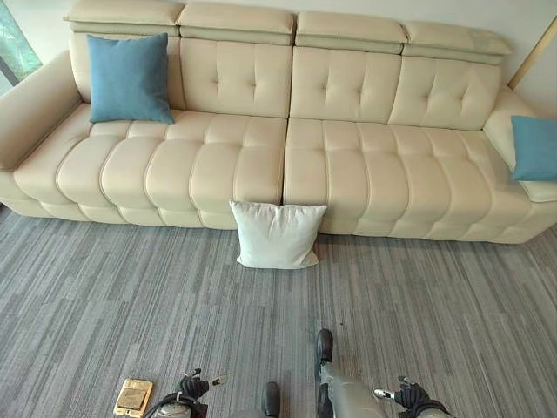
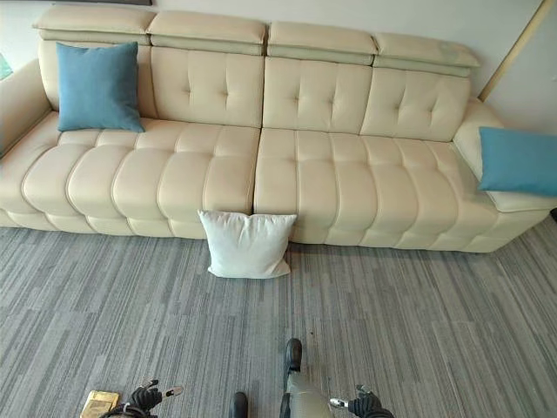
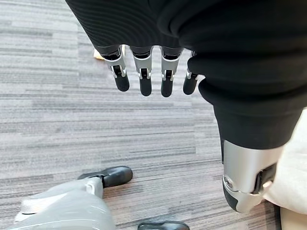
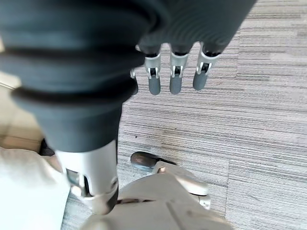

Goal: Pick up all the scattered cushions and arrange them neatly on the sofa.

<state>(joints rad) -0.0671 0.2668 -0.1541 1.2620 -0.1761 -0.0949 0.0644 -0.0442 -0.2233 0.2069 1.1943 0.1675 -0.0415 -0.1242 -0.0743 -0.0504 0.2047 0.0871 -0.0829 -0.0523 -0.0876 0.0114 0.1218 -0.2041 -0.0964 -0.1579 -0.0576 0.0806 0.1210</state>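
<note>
Grey striped carpet before a cream sofa. White cushion on floor at 12 o'clock, leaning on sofa front. Blue cushion upright at 10 o'clock; another blue cushion at 2 o'clock. Left hand and right hand low, fingers straight, empty.

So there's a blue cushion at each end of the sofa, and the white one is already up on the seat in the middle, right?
Not quite. The white cushion is on the carpet, leaning against the front of the sofa near its middle, as the left eye view shows. The rest holds: one blue cushion sits at the left end and another blue cushion at the right end.
</note>
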